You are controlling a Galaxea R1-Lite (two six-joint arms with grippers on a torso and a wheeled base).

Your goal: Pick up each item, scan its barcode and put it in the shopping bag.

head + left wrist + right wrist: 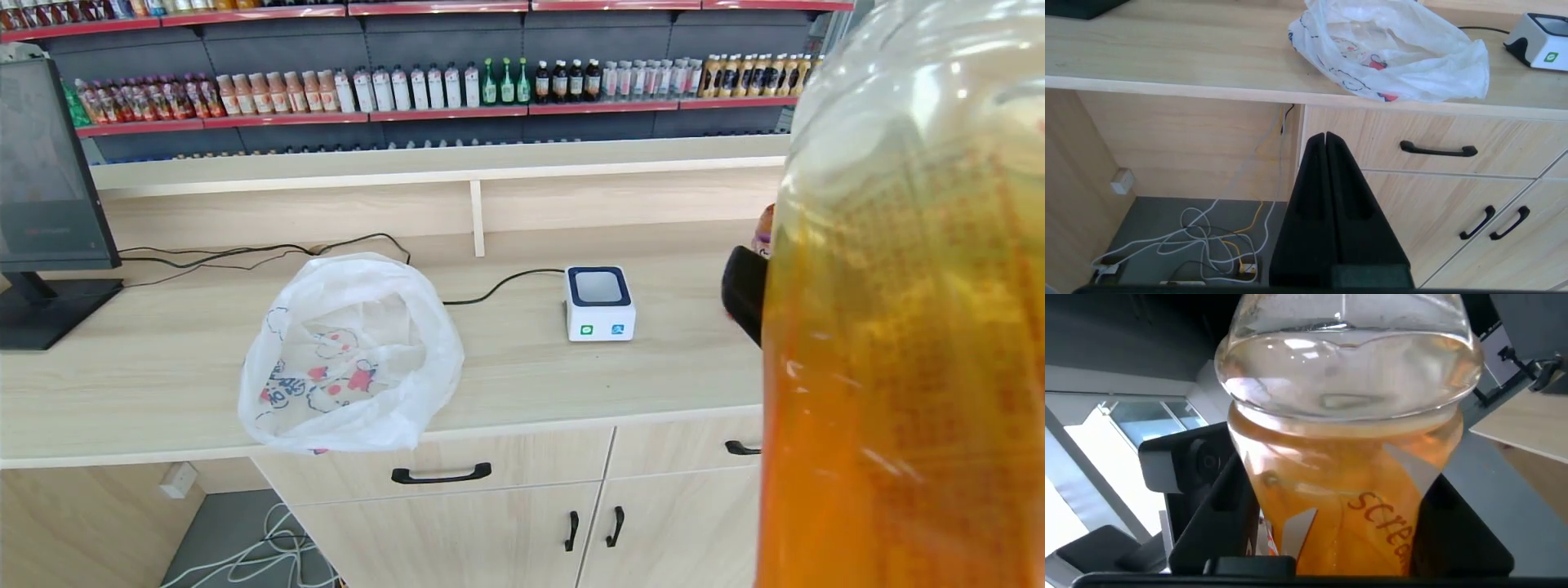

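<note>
A clear plastic bottle of amber liquid [906, 327] is up off the pale wooden worktop [531, 376], close to the head camera, clamped at its sides by the right pincer [1343, 539]. On the worktop sit a white crumpled plastic shopping bag [351, 351], mouth open, and, apart to its right, a small white box-shaped scanner [599, 302]. The left pincer [1327, 143] is pressed closed and empty, low before the pale wooden cabinet front [1404, 188].

Light-wood tabletop [163, 359], with a raised ledge [408, 175] along its far side. White plastic shopping bag [351, 351] near the front edge, mouth open, cartoon print on it — a white scanner [599, 302] with a dark window stands apart to its right, black cable [498, 286] running from it to behind the bag. Dark monitor [49, 204] on its stand at the far left — thin wires [245, 253] lie along the back.
</note>
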